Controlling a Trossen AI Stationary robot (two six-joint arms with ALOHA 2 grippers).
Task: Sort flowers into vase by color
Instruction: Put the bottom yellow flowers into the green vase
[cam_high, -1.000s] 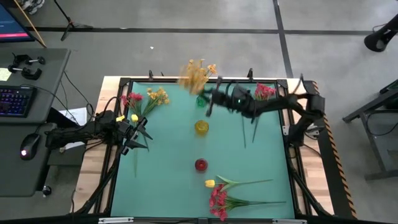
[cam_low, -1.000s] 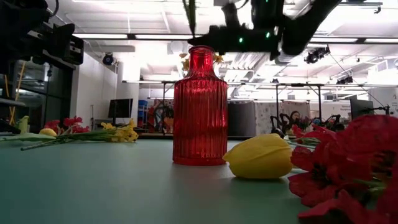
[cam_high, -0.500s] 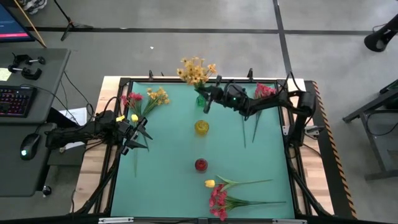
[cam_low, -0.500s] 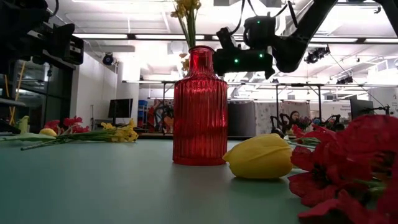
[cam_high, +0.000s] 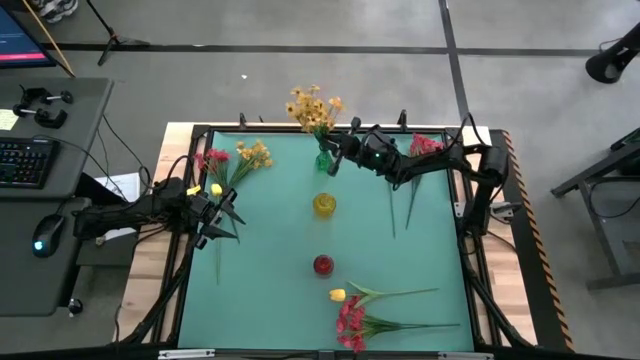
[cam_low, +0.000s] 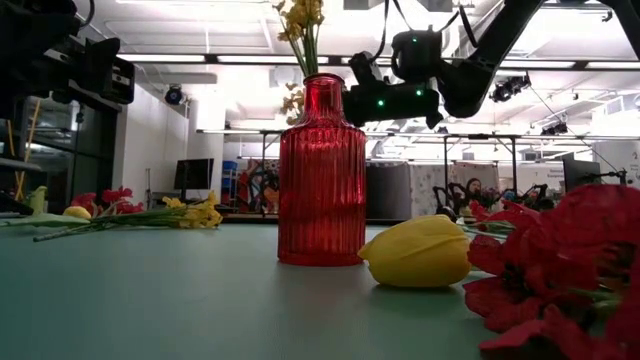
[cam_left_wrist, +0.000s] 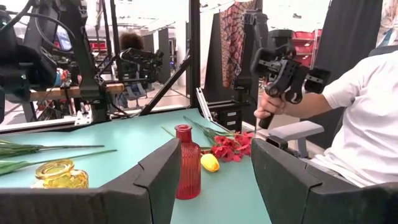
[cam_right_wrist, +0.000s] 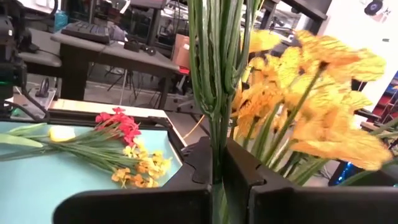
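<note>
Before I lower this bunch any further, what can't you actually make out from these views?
- Green vase: high view, its mouth sits under the orange spray and right gripper, so stems in or out is unclear.
- Low view: the red vase blocks the vases behind it.
- Right wrist view: the stems fill the picture; no vase shows.
- Left gripper: empty, waiting at the table's left edge.

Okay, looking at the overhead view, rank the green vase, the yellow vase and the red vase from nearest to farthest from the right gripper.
From the right gripper, shut on the orange-yellow spray:
1. Green vase, right beside it at the table's far edge.
2. Yellow vase, mid-table.
3. Red vase, toward the near edge.
</note>
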